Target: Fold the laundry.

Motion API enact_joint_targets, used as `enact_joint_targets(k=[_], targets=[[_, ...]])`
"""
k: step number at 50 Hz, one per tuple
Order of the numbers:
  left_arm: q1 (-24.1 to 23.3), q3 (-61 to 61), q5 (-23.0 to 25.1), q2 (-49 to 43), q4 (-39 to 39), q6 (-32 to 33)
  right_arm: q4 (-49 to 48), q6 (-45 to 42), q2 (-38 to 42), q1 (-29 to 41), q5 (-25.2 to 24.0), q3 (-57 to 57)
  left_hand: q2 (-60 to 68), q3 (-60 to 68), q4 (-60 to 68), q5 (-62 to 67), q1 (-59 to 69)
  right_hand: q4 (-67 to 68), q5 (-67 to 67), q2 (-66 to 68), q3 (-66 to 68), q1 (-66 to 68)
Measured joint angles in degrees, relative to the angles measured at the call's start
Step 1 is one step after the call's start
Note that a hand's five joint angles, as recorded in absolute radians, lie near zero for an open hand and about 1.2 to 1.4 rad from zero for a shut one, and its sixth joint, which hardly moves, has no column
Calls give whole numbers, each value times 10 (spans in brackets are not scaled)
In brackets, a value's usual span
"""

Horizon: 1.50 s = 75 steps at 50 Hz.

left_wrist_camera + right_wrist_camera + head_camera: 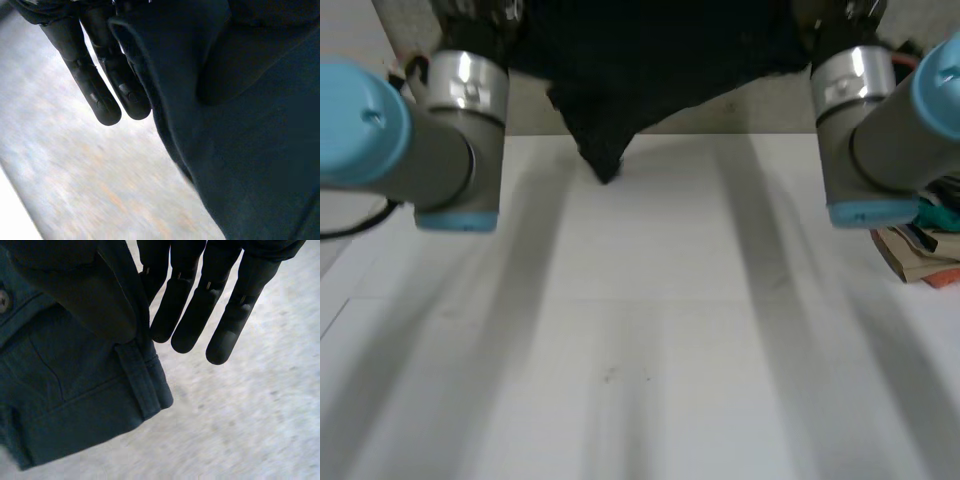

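On the left side, the robot's left arm (440, 150) reaches out over the far end of the white table (650, 330). Its left hand (92, 90) has long, straight black fingers (127, 90). A fold of the dark garment (250, 165) runs down right beside those fingers, and the thumb (235, 65) lies on the other side of the cloth. So the left hand is pinching the cloth between its fingers and thumb.

The dark garment (650, 60) hangs in the air between the two arms, up above the far edge of the table. It is spread wide at the top. Lower down it sags to a point that comes close to the table's far edge; I cannot tell if it touches.

Over on the right, the right arm (880, 140) reaches out the same way. The right hand (187, 320) also has straight fingers. Its thumb (100, 305) presses on the garment (75, 405) near a thick band (145, 380) at the edge of the cloth, so this hand is pinching the cloth too. A small button (2, 300) and a pocket seam (50, 370) show on the cloth beside the thumb.

Past the right arm, a small pile of brown and green things (920, 255) lies at the table's side.
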Motion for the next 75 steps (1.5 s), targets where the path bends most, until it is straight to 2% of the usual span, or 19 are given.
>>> enact_joint_targets(k=[12, 20, 23, 24, 28, 35, 40, 56, 59, 63, 68, 75], targets=[[-13, -220, 9, -20, -37, -15, 106, 0, 89, 9, -5, 126, 0, 0, 0, 9, 0, 0, 2, 0, 0, 0], [-33, -314, 9, 28, -117, -15, 168, -3, 51, 8, -4, 224, 0, 0, 0, 10, 0, 0, 2, 6, 0, 0], [-39, -350, 9, 87, -192, -16, 203, -7, -13, 8, -5, 285, 0, 0, 0, 10, 0, 0, 2, 8, 0, 0], [-39, -350, 9, 87, -192, -16, 203, -7, -13, 8, -5, 285, 0, 0, 0, 10, 0, 0, 2, 8, 0, 0], [-47, -385, 7, 156, -311, -14, 265, -12, -97, 8, -7, 349, 0, 0, 0, 10, 0, 0, 2, 8, 0, 0], [-84, -418, 7, 224, -534, -14, 437, -73, -194, 7, -3, 430, 0, 0, 0, 10, 0, 0, 2, 11, 0, 0], [-104, -418, 7, 236, -595, -15, 493, -106, -218, 6, 6, 459, 0, 0, 0, 10, 0, 0, 2, 11, 0, 0], [-107, -380, 6, 234, -587, 10, 486, -113, -262, 5, 10, 478, 0, 0, 0, 10, 0, 0, 2, 11, 0, 4], [-96, -344, 6, 203, -531, 18, 444, -104, -258, 3, 4, 454, 0, 0, 0, 11, 0, 0, 4, 11, 0, 5], [-72, -272, 5, 127, -418, 26, 355, -92, -215, 2, 3, 411, 0, 0, 0, 12, 0, 0, 5, 11, 0, 5], [-44, -152, 3, -4, -277, 41, 228, -87, -121, 3, 18, 339, 0, 0, 0, 12, 0, 0, 9, 11, 0, 5], [-22, -13, 8, -151, -138, 72, 80, -98, 7, 5, 32, 238, 0, 0, 0, 12, 0, 0, 10, 11, 0, 5]])
